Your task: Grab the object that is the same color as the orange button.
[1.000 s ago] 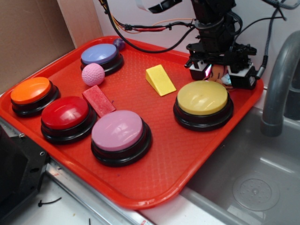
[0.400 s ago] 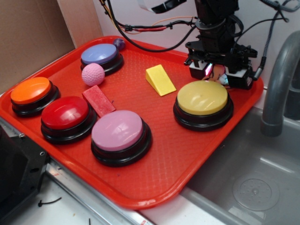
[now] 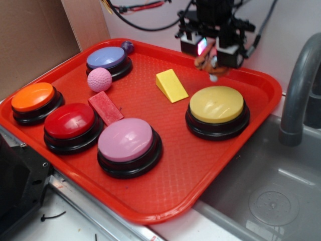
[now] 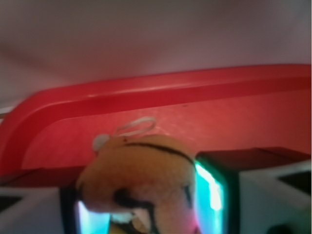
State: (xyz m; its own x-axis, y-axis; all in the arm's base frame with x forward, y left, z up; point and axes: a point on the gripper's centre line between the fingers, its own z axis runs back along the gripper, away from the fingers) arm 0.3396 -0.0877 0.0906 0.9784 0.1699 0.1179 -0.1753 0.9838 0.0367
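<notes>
The gripper holds the plush tiger clamped above the tray.

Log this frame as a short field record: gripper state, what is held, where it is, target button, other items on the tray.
gripper: jaws shut on the plush tiger
held item: orange with black stripes, clamped between the jaws
height: lifted clear of the red tray, above its far side
orange button: left edge of the tray, untouched
nearest item: yellow button
also on tray: yellow wedge, pink ball
</notes>
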